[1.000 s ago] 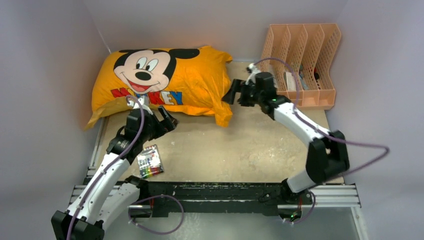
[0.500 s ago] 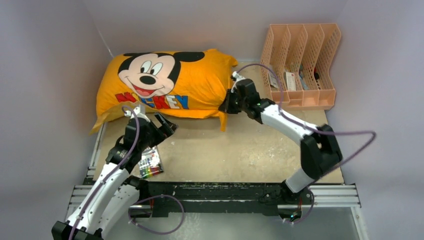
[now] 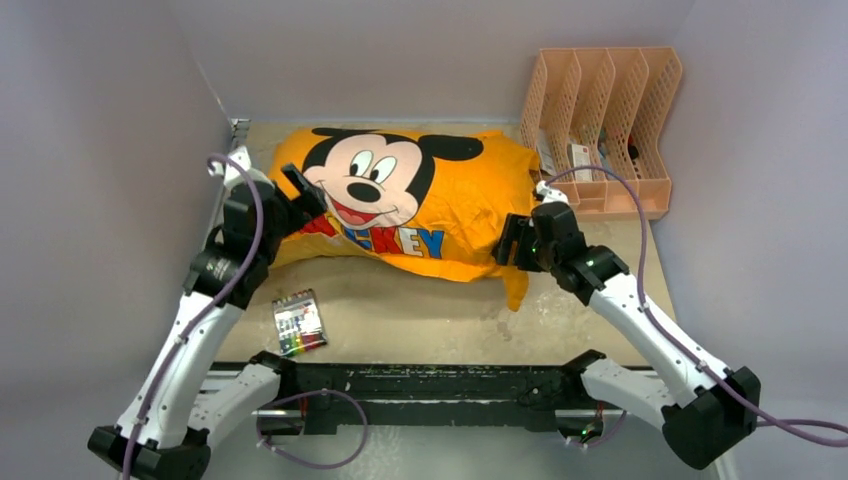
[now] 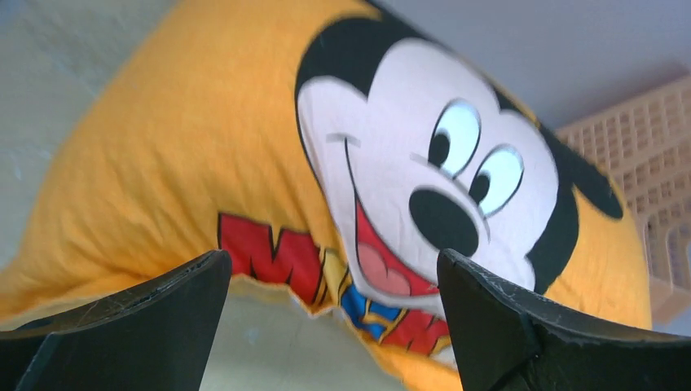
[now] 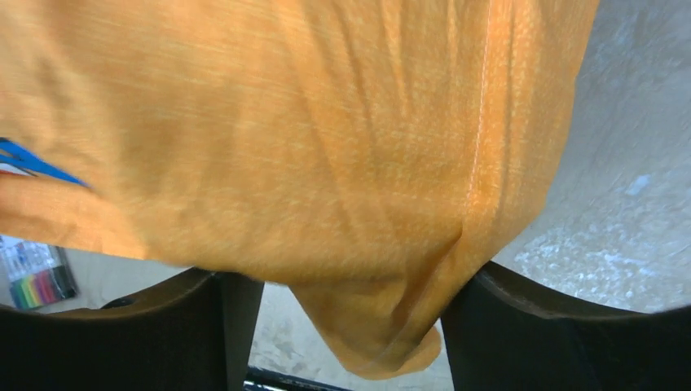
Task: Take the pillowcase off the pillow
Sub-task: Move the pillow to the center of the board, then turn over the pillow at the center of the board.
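The pillowcase is bright orange-yellow with a Mickey Mouse face and "MICKEY" letters. It lies across the back middle of the table and covers the pillow, whose white is hidden. My left gripper is open at the cover's left end, and the Mickey face fills the left wrist view beyond the jaws. My right gripper is open at the cover's right end. A loose orange corner hangs between its spread jaws and brushes the right finger.
A peach file rack with papers stands at the back right. A pack of coloured markers lies near the front left and also shows in the right wrist view. A black rail runs along the front. Walls close in on the left, back and right.
The covered pillow has shifted well to the right. My left gripper went up to its left end. My right gripper came forward and right, to the hanging corner.
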Robot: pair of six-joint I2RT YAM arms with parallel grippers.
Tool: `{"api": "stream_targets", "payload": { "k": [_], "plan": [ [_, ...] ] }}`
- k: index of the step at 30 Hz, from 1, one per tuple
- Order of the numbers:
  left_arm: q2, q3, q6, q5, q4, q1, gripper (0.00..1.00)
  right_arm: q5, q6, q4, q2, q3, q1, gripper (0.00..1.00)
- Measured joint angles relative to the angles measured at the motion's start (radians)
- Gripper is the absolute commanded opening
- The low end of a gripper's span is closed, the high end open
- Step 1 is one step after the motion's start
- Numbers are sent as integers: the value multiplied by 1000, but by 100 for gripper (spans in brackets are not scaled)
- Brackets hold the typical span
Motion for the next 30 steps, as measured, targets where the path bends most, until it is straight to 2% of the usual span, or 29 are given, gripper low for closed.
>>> {"api": "stream_targets", "payload": {
  "k": [1, 2, 5, 8, 12, 14, 19, 21, 22, 25, 27, 30],
  "plan": [
    [41, 72, 22, -37, -24, 0, 98, 10, -2, -21, 9, 33, 2, 87],
    [73, 123, 35, -69, -37, 0, 99, 16, -2, -29, 10, 59, 2, 88],
    [201, 301, 90, -171, -97, 19, 99, 17, -12, -29, -18, 156, 6, 87],
    [315, 405, 133, -157, -108, 128, 99, 17, -29, -34, -13, 280, 16, 89],
    [478, 503, 161, -47, -123, 370, 99, -32, -82, -41, 98, 508, 28, 91],
    [555, 517, 161, 31, -102, 460, 99, -81, -103, -47, 192, 633, 38, 96],
    [708, 438, 150, 271, 22, 568, 99, -119, -137, -28, 421, 785, 104, 98],
    [752, 385, 143, 377, 63, 576, 99, -115, -155, -38, 525, 799, 121, 92],
    [769, 352, 139, 428, 86, 576, 99, -102, -159, -29, 580, 782, 126, 83],
    [782, 275, 122, 515, 148, 577, 99, -58, -157, 87, 700, 589, 131, 58],
    [778, 273, 126, 555, 154, 584, 99, -53, -137, 215, 713, 423, 133, 42],
    [777, 295, 135, 583, 152, 597, 99, -62, -82, 403, 612, 215, 150, 40]
  ]
}}
